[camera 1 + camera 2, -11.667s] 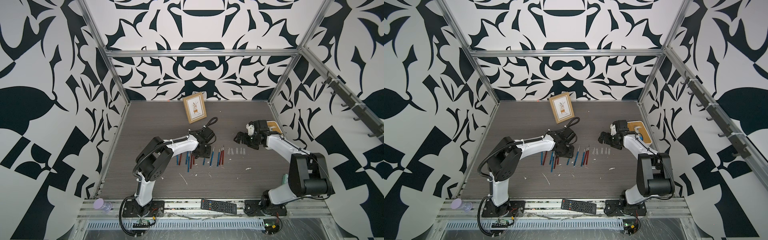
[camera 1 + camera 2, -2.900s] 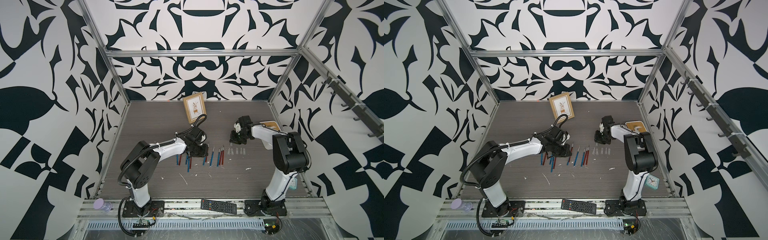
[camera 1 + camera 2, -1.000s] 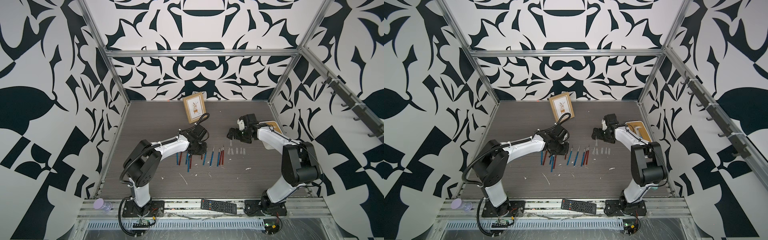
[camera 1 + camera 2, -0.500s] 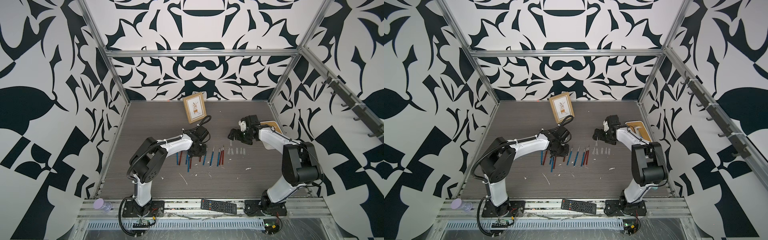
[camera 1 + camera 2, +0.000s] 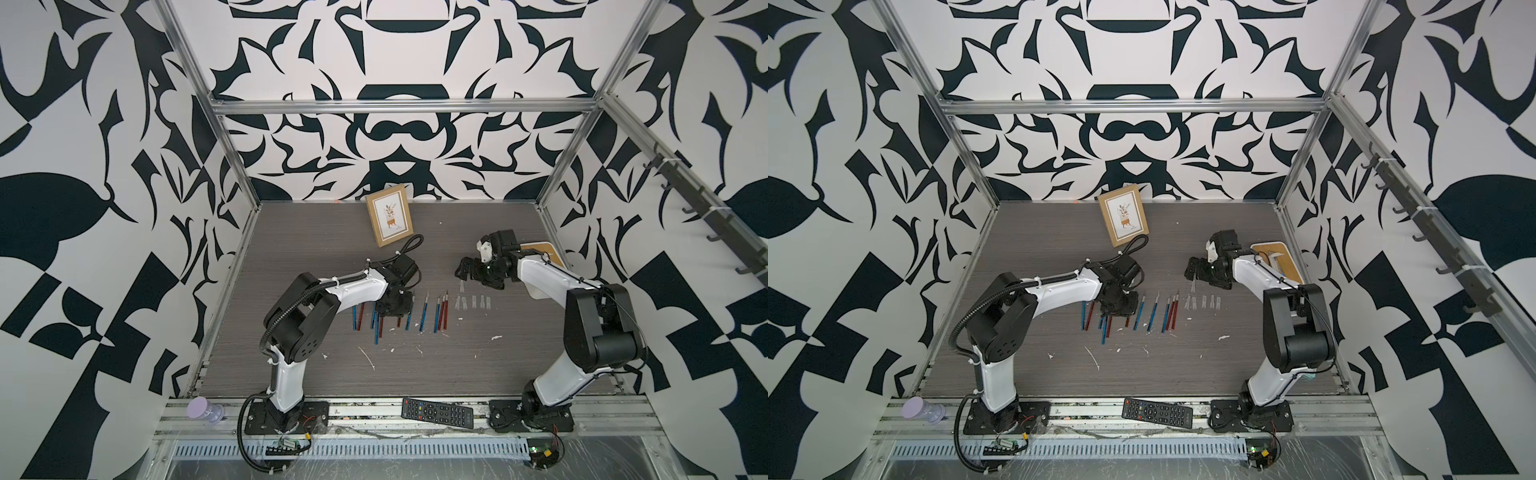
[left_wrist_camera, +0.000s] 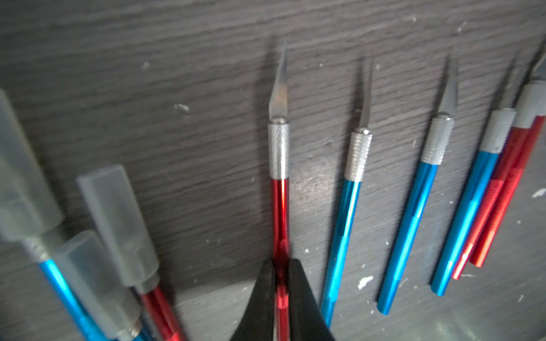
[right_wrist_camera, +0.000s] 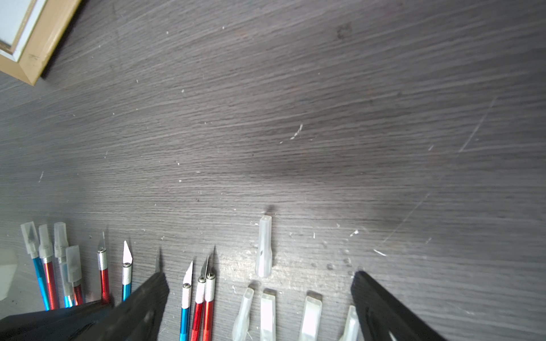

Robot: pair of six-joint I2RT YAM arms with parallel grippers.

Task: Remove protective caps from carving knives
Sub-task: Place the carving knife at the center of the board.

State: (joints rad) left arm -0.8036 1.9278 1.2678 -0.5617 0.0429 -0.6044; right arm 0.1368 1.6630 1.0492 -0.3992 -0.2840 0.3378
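Several carving knives (image 5: 424,311) with blue or red handles lie in a row mid-table. My left gripper (image 5: 392,309) is low over the row's left part. In the left wrist view it (image 6: 280,277) is shut on the handle of a red carving knife (image 6: 279,206) with a bare blade. Beside it lie knives still wearing protective caps (image 6: 118,212). Several loose caps (image 5: 473,301) lie right of the row. My right gripper (image 7: 260,280) hangs open above them, with one cap (image 7: 263,246) just beyond its fingertips (image 7: 161,280).
A framed picture (image 5: 390,220) leans at the back centre. A wooden board (image 5: 540,253) lies by the right wall behind the right arm. A black remote (image 5: 437,412) and a purple bottle (image 5: 203,409) sit on the front rail. White flecks (image 5: 368,357) dot the tabletop.
Over the last second my left gripper has come a little toward the table's front, onto the knife row, with the red knife. The right gripper has stayed nearly still and open.
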